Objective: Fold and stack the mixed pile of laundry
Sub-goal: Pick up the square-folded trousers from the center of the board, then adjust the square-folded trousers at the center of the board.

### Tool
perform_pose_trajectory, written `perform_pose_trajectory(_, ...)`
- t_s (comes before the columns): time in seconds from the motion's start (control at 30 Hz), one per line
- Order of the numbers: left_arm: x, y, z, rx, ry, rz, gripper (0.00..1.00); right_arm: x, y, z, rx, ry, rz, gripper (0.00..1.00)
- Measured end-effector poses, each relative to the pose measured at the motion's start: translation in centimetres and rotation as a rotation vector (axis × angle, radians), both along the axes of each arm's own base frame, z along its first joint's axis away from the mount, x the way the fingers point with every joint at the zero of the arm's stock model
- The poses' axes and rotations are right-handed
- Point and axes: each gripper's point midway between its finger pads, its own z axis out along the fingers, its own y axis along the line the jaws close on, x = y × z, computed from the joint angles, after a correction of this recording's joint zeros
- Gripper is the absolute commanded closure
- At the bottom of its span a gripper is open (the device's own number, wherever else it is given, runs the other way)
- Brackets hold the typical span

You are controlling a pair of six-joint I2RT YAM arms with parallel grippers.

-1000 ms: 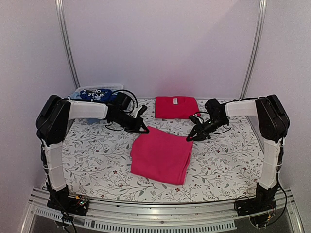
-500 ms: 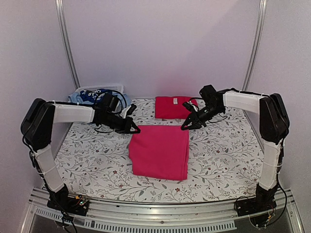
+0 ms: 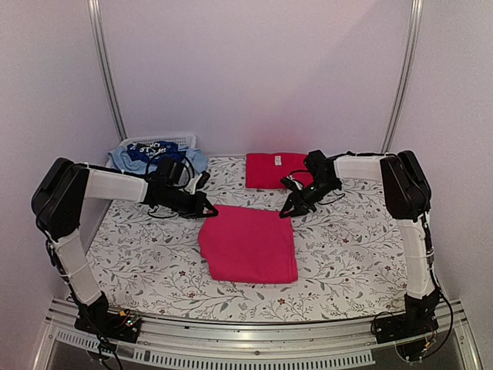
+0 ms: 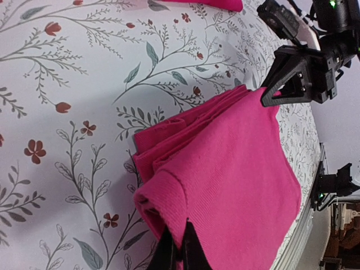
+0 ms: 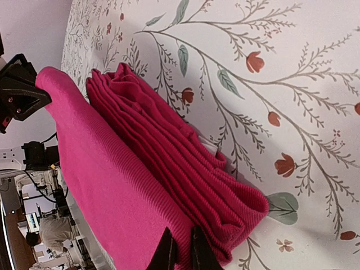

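Note:
A folded pink-magenta garment (image 3: 248,243) lies in the middle of the table. My left gripper (image 3: 209,211) is shut on its far left corner, seen in the left wrist view (image 4: 179,247). My right gripper (image 3: 285,213) is shut on its far right corner, seen in the right wrist view (image 5: 181,250). The folded layers of the garment (image 5: 169,163) show stacked at that edge. A folded red garment (image 3: 279,169) lies flat at the back. Light blue cloth (image 3: 123,159) and a dark blue white-printed piece (image 3: 152,149) sit heaped in the basket at the back left.
A white slatted basket (image 3: 171,139) stands at the back left corner. The table has a white floral cover (image 3: 139,254). Metal frame posts (image 3: 108,69) rise at the back. The aluminium rail (image 3: 254,339) runs along the near edge.
Both grippers have moved left with the pink garment's far corners. The garment has shifted left and squared up on the table.

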Motion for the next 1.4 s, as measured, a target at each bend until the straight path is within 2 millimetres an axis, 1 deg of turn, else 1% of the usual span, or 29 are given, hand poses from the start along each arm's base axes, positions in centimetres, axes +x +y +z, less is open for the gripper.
perform_pose_trajectory(0.1, -0.8, 0.5, 1.2, -0.008, -0.023, 0.008, 1.0, 0.1, 0.4, 0.8, 0.004, -0.025, 0.005, 0.88)
perform_pose_trajectory(0.17, -1.1, 0.8, 2.5, -0.016, -0.05, 0.017, 1.0, 0.2, 0.7, 1.9, 0.008, -0.051, 0.009, 0.86)
perform_pose_trajectory(0.23, -1.0, 1.0, 3.0, -0.014, -0.064, 0.032, 1.0, 0.6, 1.0, 3.0, 0.014, -0.083, 0.01, 0.85)
perform_pose_trajectory(0.27, -0.9, 1.1, 2.9, -0.009, -0.064, 0.038, 1.0, 0.9, 1.1, 3.4, 0.017, -0.097, 0.009, 0.85)
perform_pose_trajectory(0.3, -0.7, 1.3, 2.4, 0.0, -0.057, 0.048, 1.0, 1.3, 1.3, 3.9, 0.021, -0.114, 0.008, 0.81)
perform_pose_trajectory(0.33, -0.5, 1.4, 1.7, 0.012, -0.043, 0.058, 1.0, 1.5, 1.3, 4.1, 0.022, -0.124, 0.006, 0.78)
perform_pose_trajectory(0.37, -0.2, 1.5, 0.7, 0.028, -0.026, 0.067, 1.0, 1.7, 1.3, 4.2, 0.021, -0.131, 0.007, 0.77)
perform_pose_trajectory(0.4, 0.0, 1.6, -0.3, 0.043, -0.007, 0.075, 1.0, 1.8, 1.4, 4.1, 0.019, -0.135, 0.006, 0.77)
perform_pose_trajectory(0.47, 0.5, 1.8, -2.9, 0.083, 0.041, 0.09, 1.0, 2.2, 1.4, 3.1, 0.01, -0.13, 0.005, 0.76)
perform_pose_trajectory(0.5, 0.7, 1.9, -4.0, 0.101, 0.061, 0.096, 1.0, 2.3, 1.4, 2.2, 0.001, -0.123, 0.003, 0.76)
perform_pose_trajectory(0.57, 0.9, 1.9, -5.8, 0.126, 0.101, 0.104, 1.0, 2.3, 1.3, -0.3, -0.027, -0.092, 0.003, 0.76)
perform_pose_trajectory(0.6, 1.1, 1.8, -6.3, 0.128, 0.112, 0.104, 1.0, 2.2, 1.2, -1.6, -0.039, -0.073, 0.003, 0.76)
perform_pose_trajectory(0.63, 1.2, 1.7, -6.5, 0.13, 0.118, 0.104, 1.0, 2.2, 1.4, -2.2, -0.024, -0.061, 0.008, 0.77)
perform_pose_trajectory(0.83, 3.1, 1.3, -6.5, 0.148, 0.117, 0.118, 1.0, 2.2, 1.1, -2.6, -0.017, -0.062, 0.001, 0.88)
perform_pose_trajectory(0.87, 3.4, 1.1, -6.5, 0.15, 0.119, 0.118, 0.97, 2.1, 0.8, -2.6, -0.017, -0.059, -0.005, 0.89)
perform_pose_trajectory(0.9, 3.8, 0.9, -6.5, 0.151, 0.118, 0.118, 0.91, 2.1, 0.5, -2.7, -0.014, -0.059, -0.011, 0.9)
perform_pose_trajectory(0.97, 4.9, 0.6, -6.2, 0.154, 0.11, 0.119, 0.72, 1.8, -0.1, -2.7, -0.012, -0.056, -0.026, 0.91)
perform_pose_trajectory(1.0, 5.6, 0.3, -6.0, 0.158, 0.098, 0.117, 0.64, 1.5, -0.6, -2.6, -0.013, -0.048, -0.036, 0.91)
perform_pose_trajectory(1.03, 6.2, 0.2, -5.9, 0.164, 0.087, 0.117, 0.54, 1.2, -1.1, -2.6, -0.017, -0.039, -0.046, 0.88)
perform_pose_trajectory(1.07, 7.0, 0.2, -5.7, 0.172, 0.077, 0.125, 0.49, 0.8, -1.6, -2.6, -0.019, -0.03, -0.054, 0.84)
perform_pose_trajectory(1.13, 8.1, 0.5, -5.0, 0.185, 0.057, 0.145, 0.41, -0.5, -2.9, -2.6, -0.027, -0.001, -0.073, 0.72)
perform_pose_trajectory(1.2, 8.5, 1.3, -4.0, 0.197, 0.038, 0.164, 0.37, -2.9, -4.2, -2.6, -0.026, 0.048, -0.08, 0.58)
perform_pose_trajectory(1.23, 8.3, 1.9, -3.4, 0.2, 0.031, 0.179, 0.36, -4.1, -4.8, -2.5, -0.021, 0.079, -0.088, 0.52)
perform_pose_trajectory(1.27, 7.6, 2.7, -2.7, 0.201, 0.032, 0.194, 0.36, -5.4, -5.3, -2.1, -0.006, 0.104, -0.091, 0.49)
perform_pose_trajectory(1.33, 5.8, 3.8, -0.8, 0.191, 0.029, 0.213, 0.35, -7.4, -6.2, -1.3, -0.018, 0.138, -0.106, 0.46)
perform_pose_trajectory(1.4, 3.7, 4.7, 0.8, 0.165, 0.024, 0.233, 0.34, -7.8, -6.7, -0.8, -0.037, 0.139, -0.125, 0.45)
